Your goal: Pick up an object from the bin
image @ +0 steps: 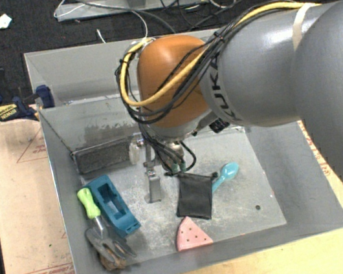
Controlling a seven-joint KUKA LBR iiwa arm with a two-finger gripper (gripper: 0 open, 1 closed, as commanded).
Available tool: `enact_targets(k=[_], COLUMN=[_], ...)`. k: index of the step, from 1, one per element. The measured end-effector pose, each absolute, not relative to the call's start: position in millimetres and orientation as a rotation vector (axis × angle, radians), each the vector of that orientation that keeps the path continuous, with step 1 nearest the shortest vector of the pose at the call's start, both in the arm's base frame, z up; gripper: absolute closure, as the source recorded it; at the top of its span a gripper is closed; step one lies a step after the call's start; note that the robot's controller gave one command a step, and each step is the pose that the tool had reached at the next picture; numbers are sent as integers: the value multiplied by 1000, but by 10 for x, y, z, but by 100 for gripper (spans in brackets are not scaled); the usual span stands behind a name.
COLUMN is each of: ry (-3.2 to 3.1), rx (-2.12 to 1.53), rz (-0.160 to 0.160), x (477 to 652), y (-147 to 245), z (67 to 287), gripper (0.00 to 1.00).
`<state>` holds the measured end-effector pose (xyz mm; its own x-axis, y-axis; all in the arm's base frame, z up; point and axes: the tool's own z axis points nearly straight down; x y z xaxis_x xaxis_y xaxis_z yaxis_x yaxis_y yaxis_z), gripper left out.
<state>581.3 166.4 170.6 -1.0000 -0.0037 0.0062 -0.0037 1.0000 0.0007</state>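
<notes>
The arm comes in from the right, its orange wrist cover (171, 77) wound with yellow and black cables, and sets the hand (156, 185) low over the middle of the grey metal bin (270, 214). The hand hangs above bare floor; whether it is spread wide or drawn narrow cannot be told from here.

The thing closest to it is a flat black square pad (193, 198), just to the right of the hand and slightly nearer, lying tilted on the floor. A light-blue plastic spoon (226, 173) rests at the pad's far right corner, its bowl pointing away to the right. Just near of the pad lies a pink triangular piece (192, 234) dotted with small holes.

On the left side of the bin a blue plastic block (115, 206) lies alongside a green-handled tool (88, 203), and a dull metal piece (110, 250) sits at their near end. A grey rectangular block (101, 156) lies against the far wall, left of the hand.
</notes>
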Motion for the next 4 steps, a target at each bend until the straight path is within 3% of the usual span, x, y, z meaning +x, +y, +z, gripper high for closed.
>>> enact_targets(k=[1, 2, 3, 4], ry=[-3142, -3110, -3103, -3142], rx=[1, 441, 506, 117], rz=[-3, -4, -4, -4], x=[5832, 5681, 5766, 5764], y=[1657, 1309, 1155, 874], z=[1749, 1812, 1733, 1744], gripper=[0, 0, 0, 0])
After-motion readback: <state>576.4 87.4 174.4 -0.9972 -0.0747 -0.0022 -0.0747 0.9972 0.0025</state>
